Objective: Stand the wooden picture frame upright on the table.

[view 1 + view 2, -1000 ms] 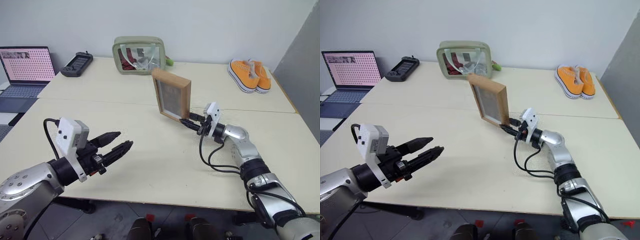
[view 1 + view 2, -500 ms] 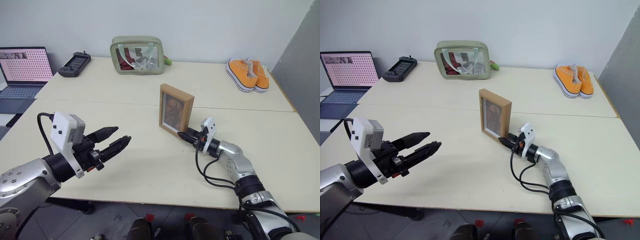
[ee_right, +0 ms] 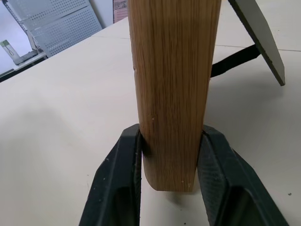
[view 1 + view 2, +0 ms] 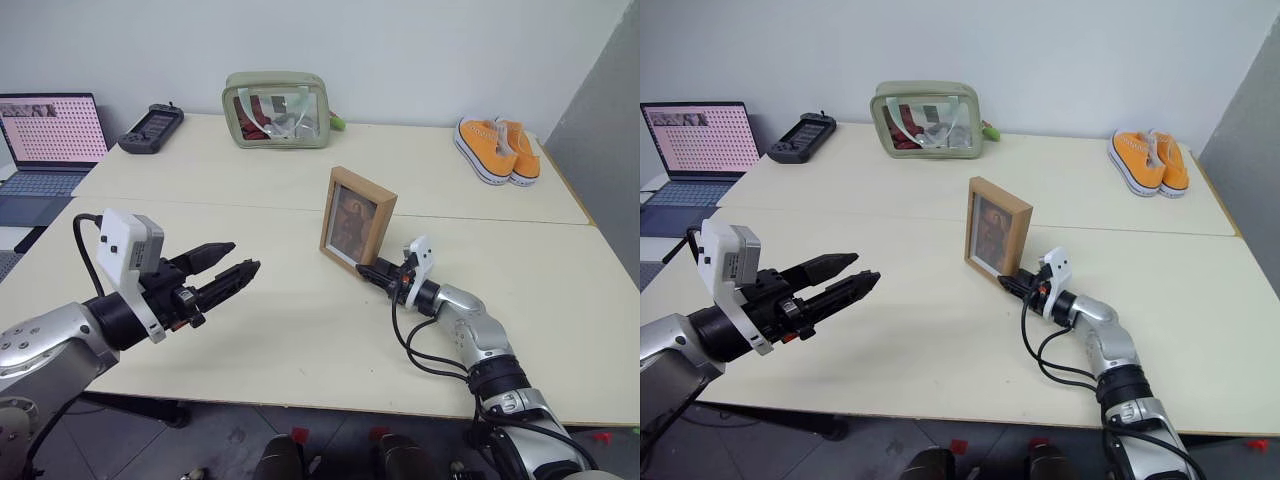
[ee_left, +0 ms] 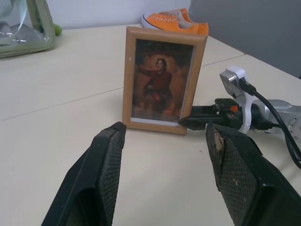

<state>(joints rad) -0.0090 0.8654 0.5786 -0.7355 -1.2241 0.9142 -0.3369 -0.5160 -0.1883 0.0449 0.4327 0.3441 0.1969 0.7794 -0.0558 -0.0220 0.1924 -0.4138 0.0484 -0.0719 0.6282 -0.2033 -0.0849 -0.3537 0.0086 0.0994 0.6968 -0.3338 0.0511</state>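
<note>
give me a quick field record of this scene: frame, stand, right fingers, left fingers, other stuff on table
frame: wooden picture frame upright on the table, portrait facing the robot
stand: fold-out stand open behind, foot on tabletop
right fingers: right gripper straddling frame's lower corner edge
left fingers: left gripper open, apart from frame, holding nothing
other: pouch, orange shoes, laptop, controller

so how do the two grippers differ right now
The left gripper hangs above the table with its fingers spread and nothing between them. The right gripper is down at tabletop level, its fingers either side of the lower edge of the wooden picture frame, which stands upright with its stand folded out behind. The left gripper sits well short of the frame, the right is up against it. Both have black fingers and point toward the frame.
</note>
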